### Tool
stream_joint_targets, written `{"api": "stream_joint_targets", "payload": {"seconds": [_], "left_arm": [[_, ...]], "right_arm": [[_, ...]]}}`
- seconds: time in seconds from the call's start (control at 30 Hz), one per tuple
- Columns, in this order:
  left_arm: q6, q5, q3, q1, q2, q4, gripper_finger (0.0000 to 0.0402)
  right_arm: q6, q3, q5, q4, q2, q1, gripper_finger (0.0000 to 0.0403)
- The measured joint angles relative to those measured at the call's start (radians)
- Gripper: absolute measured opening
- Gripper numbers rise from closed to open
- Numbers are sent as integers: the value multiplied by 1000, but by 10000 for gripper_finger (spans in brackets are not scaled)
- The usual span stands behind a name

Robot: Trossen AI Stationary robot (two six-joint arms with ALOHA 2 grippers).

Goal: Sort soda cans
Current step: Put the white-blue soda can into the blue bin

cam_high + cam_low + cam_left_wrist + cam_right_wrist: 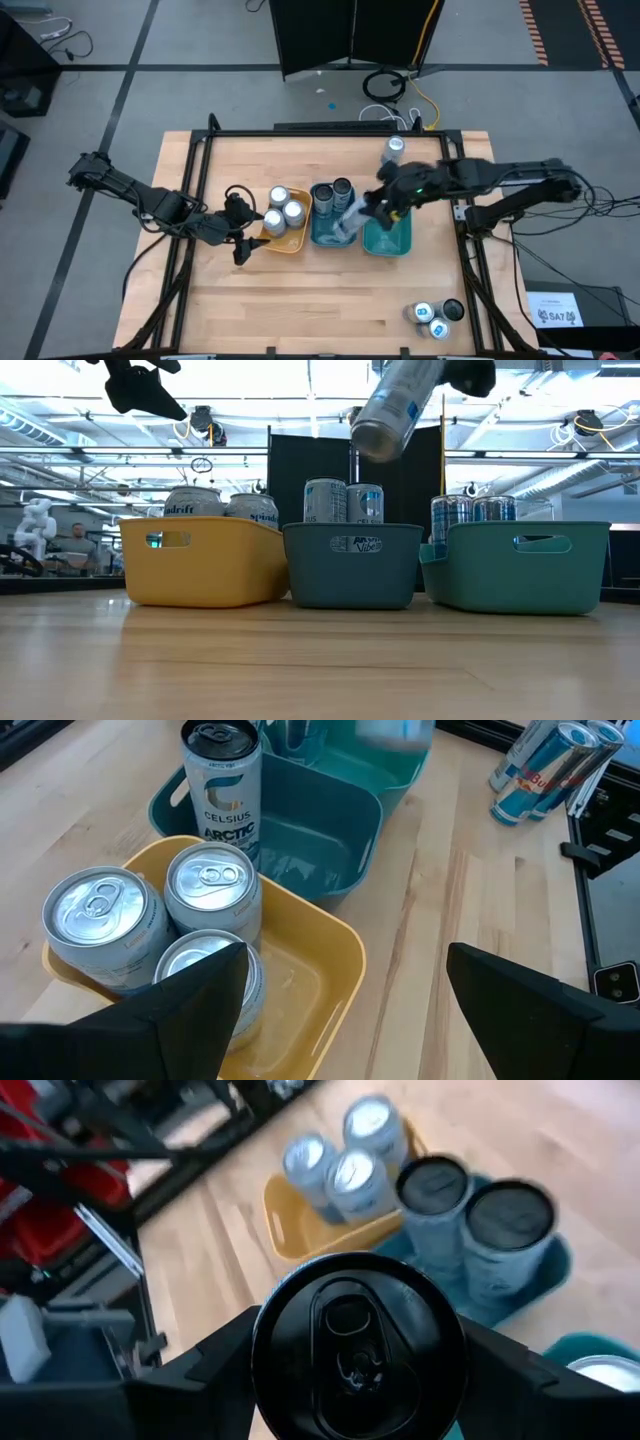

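On pale wooden table [330, 300], yellow tray [285, 240], two teal trays, right claw [372, 212] pinching dark-topped can [357, 1348], left claw [243, 232] spread.

On my table [300, 300] I see a yellow tray [283, 243] beside two teal trays [327, 235] [388, 240]. A black panel [350, 35] and coiled cables [385, 85] lie beyond it.

cans [213, 886]: shiny metal, brushed tops
yellow tray [318, 970]: smooth plastic, semi-gloss
teal trays [350, 565]: matt plastic
table [330, 300]: pale wood, smooth
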Motion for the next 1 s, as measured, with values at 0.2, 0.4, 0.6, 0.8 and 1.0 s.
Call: {"api": "stream_joint_targets", "payload": {"seconds": [0.2,0.4,0.6,0.8,1.0], "left_arm": [[0,0,0,0,0,-1,350],[0,0,0,0,0,-4,350],[0,0,0,0,0,-4,350],[0,0,0,0,0,-5,350],[0,1,0,0,0,-28,350]], "right_arm": [[-29,230,65,-124,192,49,237],[-54,444,130,-308,409,44,237],[-45,482,136,-332,539,18,239],[-31,483,162,-273,623,-3,248],[-33,484,184,-238,712,-8,249]]}}
